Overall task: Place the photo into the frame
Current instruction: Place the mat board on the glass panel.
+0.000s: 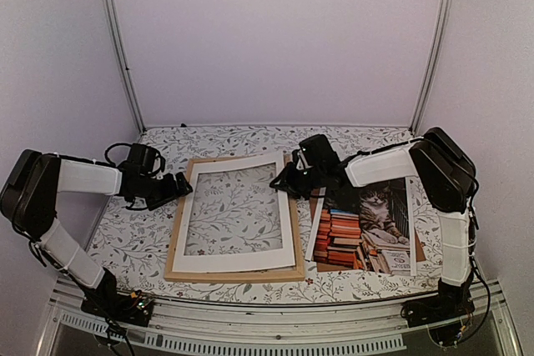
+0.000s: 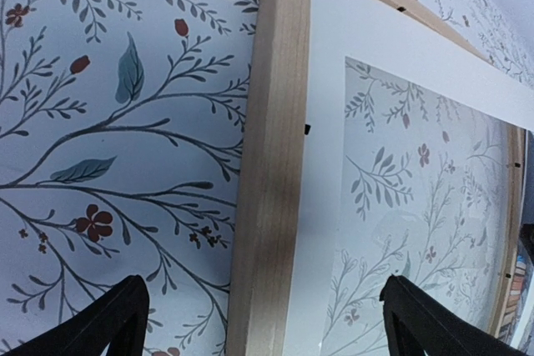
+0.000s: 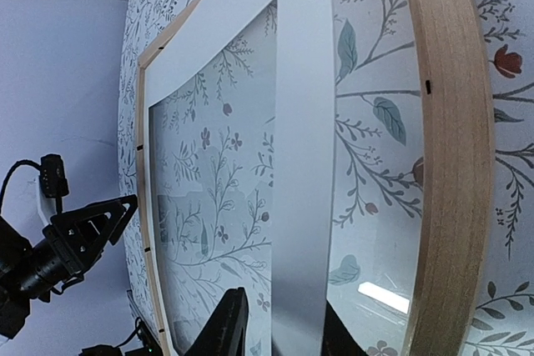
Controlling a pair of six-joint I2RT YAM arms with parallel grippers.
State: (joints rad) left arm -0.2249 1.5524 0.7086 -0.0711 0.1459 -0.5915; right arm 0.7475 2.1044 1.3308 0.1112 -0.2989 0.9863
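Observation:
The light wood frame lies flat at the table's middle, with the white mat resting slightly askew inside it. The photo of the cat among books lies to the frame's right. My right gripper is at the mat's far right corner. In the right wrist view its jaws stand a little apart around the mat's strip, one finger partly hidden behind it. My left gripper is open at the frame's far left side. In its wrist view the gripper straddles the wooden rail.
A brown backing board shows under the photo's right edge. The floral tablecloth covers the table. Lilac walls and metal posts close in the back and sides. My left gripper's fingers appear across the frame in the right wrist view.

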